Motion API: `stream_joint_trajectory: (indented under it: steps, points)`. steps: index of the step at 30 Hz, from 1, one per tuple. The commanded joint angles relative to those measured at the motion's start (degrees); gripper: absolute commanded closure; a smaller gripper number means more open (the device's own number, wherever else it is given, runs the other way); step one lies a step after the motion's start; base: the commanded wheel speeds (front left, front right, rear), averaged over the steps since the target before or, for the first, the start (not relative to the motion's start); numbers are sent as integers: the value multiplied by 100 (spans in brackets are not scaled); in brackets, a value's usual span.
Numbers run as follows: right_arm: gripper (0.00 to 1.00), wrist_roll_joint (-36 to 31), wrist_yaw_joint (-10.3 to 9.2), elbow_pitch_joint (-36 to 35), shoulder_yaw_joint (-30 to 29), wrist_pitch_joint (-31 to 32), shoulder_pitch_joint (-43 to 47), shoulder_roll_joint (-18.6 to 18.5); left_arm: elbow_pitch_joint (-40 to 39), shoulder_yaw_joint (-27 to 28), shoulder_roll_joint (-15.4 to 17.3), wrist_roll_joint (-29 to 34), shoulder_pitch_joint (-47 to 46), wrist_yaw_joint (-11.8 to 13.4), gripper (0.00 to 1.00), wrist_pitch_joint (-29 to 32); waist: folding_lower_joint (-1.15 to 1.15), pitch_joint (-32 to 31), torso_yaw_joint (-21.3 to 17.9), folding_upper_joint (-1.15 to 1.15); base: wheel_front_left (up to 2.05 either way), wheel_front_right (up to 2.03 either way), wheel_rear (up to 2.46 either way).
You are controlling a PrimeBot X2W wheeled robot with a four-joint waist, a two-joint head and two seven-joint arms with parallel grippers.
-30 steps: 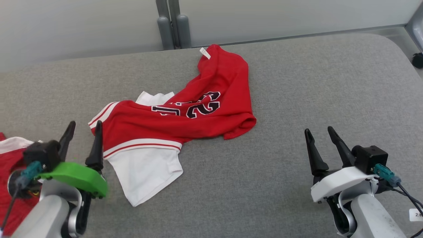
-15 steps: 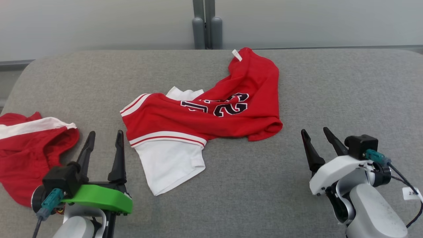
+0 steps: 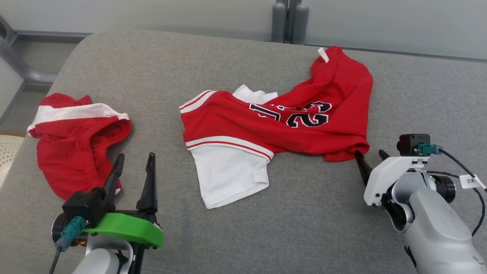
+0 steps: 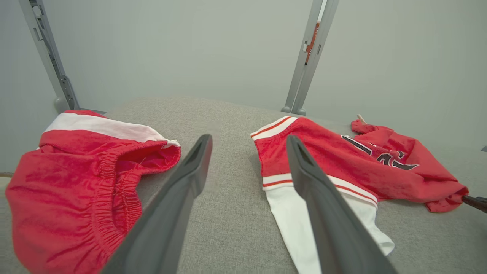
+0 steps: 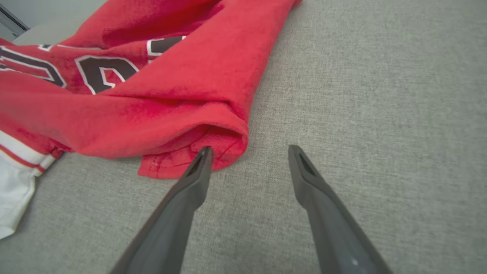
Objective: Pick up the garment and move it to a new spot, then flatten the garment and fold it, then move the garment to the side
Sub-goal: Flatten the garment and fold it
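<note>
A red jersey garment (image 3: 274, 125) (image 4: 342, 163) (image 5: 152, 95) with dark numbers and a white sleeve lies crumpled in the middle of the grey padded table (image 3: 323, 213). My right gripper (image 3: 370, 153) (image 5: 250, 149) is open; its left fingertip is at the jersey's folded near right corner, and nothing lies between the fingers. Red shorts (image 3: 76, 152) (image 4: 76, 182) with a white stripe lie at the table's left. Between the shorts and the jersey my left gripper (image 3: 136, 156) (image 4: 248, 140) stands open over bare table, holding nothing.
The table's rounded left corner and edge are close to the shorts. A cream basket (image 3: 7, 152) shows past that edge. Two grey posts (image 3: 289, 21) stand against the pale wall behind the table. Bare grey surface stretches along the front and right.
The camera has swung left, bringing the shorts fully into view. The right gripper's fingertips now sit at the jersey's near right corner, where before there was a gap. Both grippers stay open.
</note>
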Motion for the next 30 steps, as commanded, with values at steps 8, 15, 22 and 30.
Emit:
stream_joint_trajectory:
  steps: [8,15,22,30]
  points:
    - [64,84,0,537,146,143,-420,-119,158,104,-127,131,-145,-130,0,-17,0,208,283,0,0,0,0]
    - [100,-300,-1,705,125,-166,-677,-387,303,142,-217,158,-5,-186,0,-18,0,10,242,0,0,0,0]
    - [100,-1532,-1,388,570,-120,-865,-961,405,133,-268,108,153,-206,0,-18,0,-239,117,0,0,0,0]
    - [100,-2205,-2,-140,2753,477,-867,-1420,427,122,-305,65,206,-213,0,-12,0,-299,-83,0,0,0,0]
